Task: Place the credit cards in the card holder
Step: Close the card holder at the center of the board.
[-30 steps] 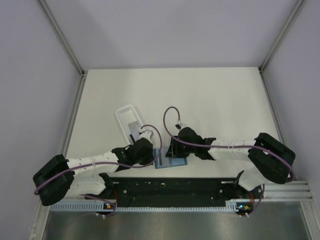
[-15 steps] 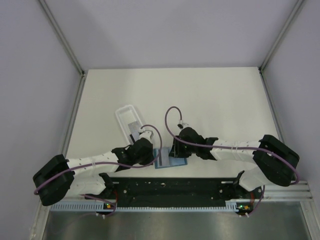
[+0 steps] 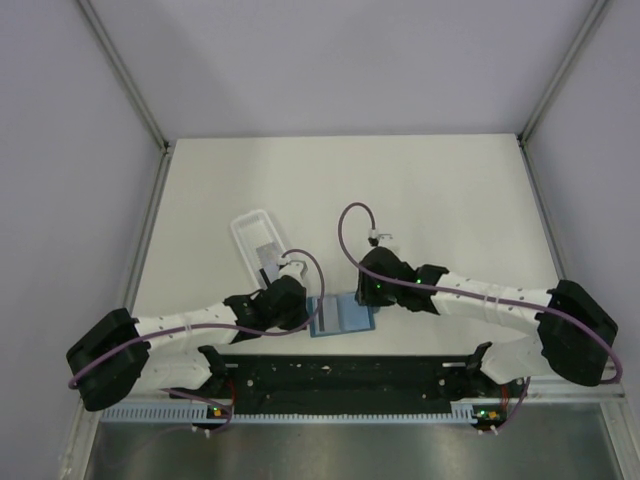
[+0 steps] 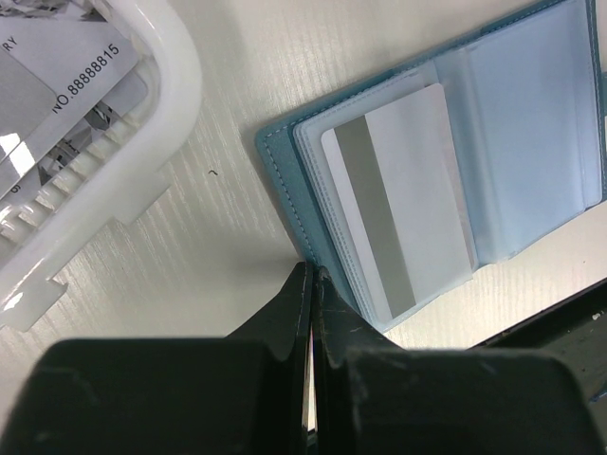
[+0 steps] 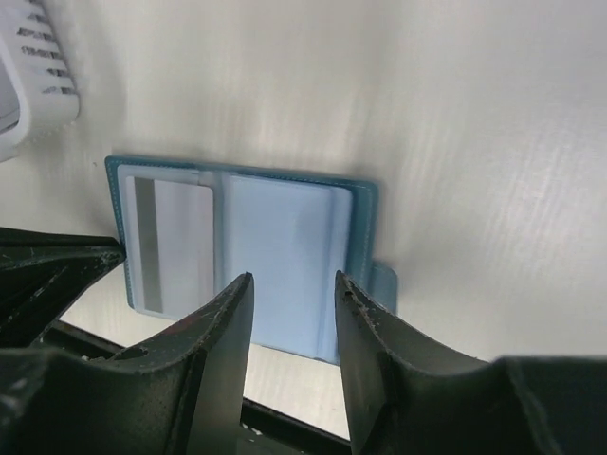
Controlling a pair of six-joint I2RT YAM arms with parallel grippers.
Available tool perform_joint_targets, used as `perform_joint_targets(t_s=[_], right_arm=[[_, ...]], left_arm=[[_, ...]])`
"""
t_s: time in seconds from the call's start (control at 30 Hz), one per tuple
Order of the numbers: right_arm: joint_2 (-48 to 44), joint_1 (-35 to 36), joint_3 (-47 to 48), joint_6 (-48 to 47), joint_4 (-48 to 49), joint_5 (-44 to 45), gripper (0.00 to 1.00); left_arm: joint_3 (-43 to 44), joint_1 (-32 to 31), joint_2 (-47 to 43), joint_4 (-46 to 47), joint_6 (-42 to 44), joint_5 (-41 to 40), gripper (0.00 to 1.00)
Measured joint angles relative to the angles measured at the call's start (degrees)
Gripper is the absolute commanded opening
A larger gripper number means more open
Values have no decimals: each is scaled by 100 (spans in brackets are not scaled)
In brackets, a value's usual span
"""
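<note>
We see the left jaws pressed shut, their tips at the edge of the small teal folding card holder [image 4: 531,123], perhaps pinning it to the pale desk [image 5: 455,95]. Just beyond those tips, a white credit card with a grey stripe [image 4: 398,199] sits in a clear sleeve. The right jaws stand apart, empty, above the open holder.

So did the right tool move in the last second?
Yes: the right tool shifted rightward, from the card holder's middle toward its right edge.
</note>
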Motion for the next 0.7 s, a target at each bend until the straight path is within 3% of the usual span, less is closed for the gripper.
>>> perform_joint_targets(t_s=[0.2, 0.43, 0.7], right_arm=[[-295, 0, 365, -35, -1130, 739, 42], [-205, 0, 389, 4, -1766, 914, 38], [-4, 0, 389, 0, -1840, 925, 0]], left_arm=[[11, 0, 13, 4, 17, 20, 0], [13, 0, 24, 13, 22, 52, 0], [61, 0, 94, 15, 26, 90, 0]])
